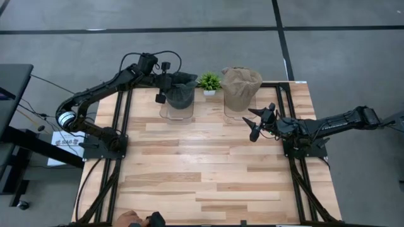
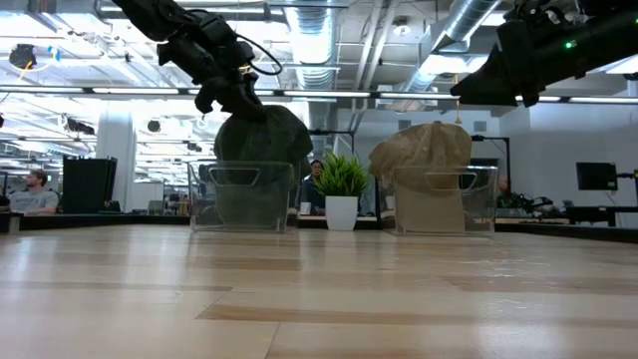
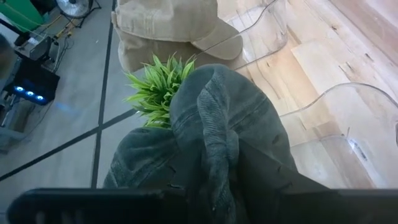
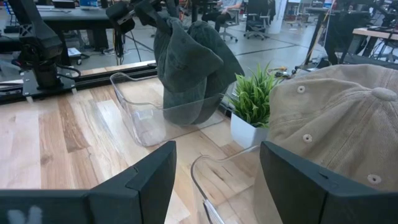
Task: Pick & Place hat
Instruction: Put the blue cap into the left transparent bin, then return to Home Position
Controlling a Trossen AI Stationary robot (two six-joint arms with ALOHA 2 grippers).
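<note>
The plant [image 1: 209, 81] at the far edge of the table [image 1: 208, 183] serves as the landmark.

Left of the plant, the left gripper [image 1: 165, 82] sits at the top of the green hat [image 1: 180, 92]. It pinches the crown fabric; the bunched cloth in the left wrist view indicates fingers pressed together on it. The green hat hangs over the left stand [image 1: 177, 111], a clear plastic holder. In the low view, the hat's lower part lies inside the stand walls while the crown is drawn up toward the gripper. The likely purpose of this hold is to keep the soft cloth gathered so it can clear the stand. Whether the hat is being lifted off or lowered on cannot be told.

Right of the plant, the tan hat [image 1: 241, 85] rests over the right stand [image 1: 238, 115], untouched. It appears fully seated.

Farther right of the plant and nearer the table centre, the right gripper [image 1: 259, 122] hovers above the table. Its fingers are spread and hold nothing. It stands just beside the right stand, apart from the tan hat, and points toward both stands. This posture reads as waiting, clear of the left arm's work.
</note>
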